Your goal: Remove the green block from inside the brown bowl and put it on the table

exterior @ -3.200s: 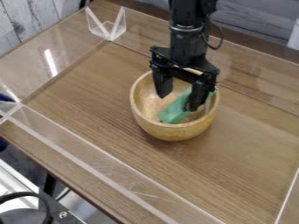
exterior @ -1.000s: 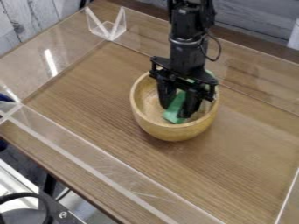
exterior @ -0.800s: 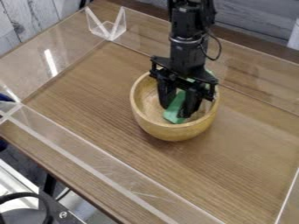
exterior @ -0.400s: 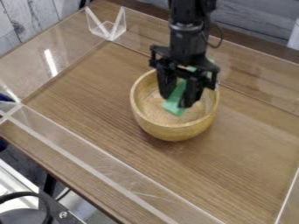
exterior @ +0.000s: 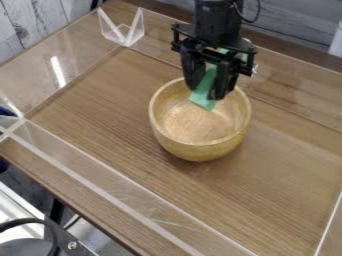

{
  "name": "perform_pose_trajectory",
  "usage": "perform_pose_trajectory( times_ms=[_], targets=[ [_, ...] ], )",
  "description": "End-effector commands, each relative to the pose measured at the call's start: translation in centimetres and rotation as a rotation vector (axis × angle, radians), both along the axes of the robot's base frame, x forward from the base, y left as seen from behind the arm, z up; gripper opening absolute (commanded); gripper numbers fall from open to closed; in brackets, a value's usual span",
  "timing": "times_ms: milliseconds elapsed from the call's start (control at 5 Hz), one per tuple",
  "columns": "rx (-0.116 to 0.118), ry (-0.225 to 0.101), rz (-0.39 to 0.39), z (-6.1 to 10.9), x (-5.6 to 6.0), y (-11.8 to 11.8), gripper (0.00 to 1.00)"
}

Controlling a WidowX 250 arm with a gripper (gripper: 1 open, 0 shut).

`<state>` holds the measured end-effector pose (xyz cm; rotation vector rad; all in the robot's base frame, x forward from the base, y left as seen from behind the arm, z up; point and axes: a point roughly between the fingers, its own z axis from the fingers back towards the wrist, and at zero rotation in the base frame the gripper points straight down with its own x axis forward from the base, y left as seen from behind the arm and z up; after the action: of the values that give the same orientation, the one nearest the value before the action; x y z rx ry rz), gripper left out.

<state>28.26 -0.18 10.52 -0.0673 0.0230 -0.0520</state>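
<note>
My black gripper [exterior: 210, 90] hangs pointing down over the far side of the brown bowl [exterior: 199, 122], shut on the green block [exterior: 207, 97]. The block hangs slanted between the fingers, its lower end just above the bowl's far rim. The light tan bowl sits near the middle of the table [exterior: 107, 110], and its inside shows only bare wood.
Low clear acrylic walls [exterior: 80, 165] border the tabletop on the left, front and back. A clear folded acrylic piece [exterior: 123, 27] stands at the far left corner. Bare wood lies to the left, right and front of the bowl.
The gripper closed on the green block inside the bowl and has risen with it, lifting the block out of the bowl's hollow.
</note>
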Motion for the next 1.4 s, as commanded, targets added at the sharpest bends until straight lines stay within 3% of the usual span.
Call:
perform_pose_trajectory(
  times_ms=[0, 1200],
  targets=[
    [0.000, -0.061, -0.004, 1.4, 0.4, 0.0, 0.00],
    [-0.002, -0.024, -0.024, -0.9, -0.1, -0.4, 0.00]
  ],
)
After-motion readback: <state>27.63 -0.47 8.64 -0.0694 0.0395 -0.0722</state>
